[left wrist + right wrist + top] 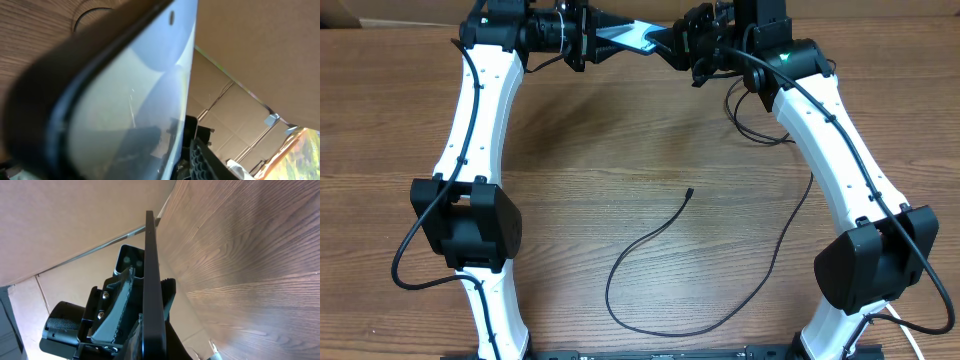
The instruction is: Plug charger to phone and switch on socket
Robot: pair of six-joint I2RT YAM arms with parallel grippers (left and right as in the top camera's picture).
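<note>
Spreading under both arms, the wooden desk (620,150) carries the charger (650,235), a black cable looping across its near middle, well apart from both tools. At the far edge the phone (632,38) hangs between them. The left tool (588,38) is closing on one end. The right tool (678,45) grips the other end. The connector tip (690,191) lies loose on the desk.

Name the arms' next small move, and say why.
Probably the right gripper should release the phone, which only the right gripper seems to hold aloft, and drop toward the charger tip lying loose on the table; the left gripper must first close on the phone.
</note>
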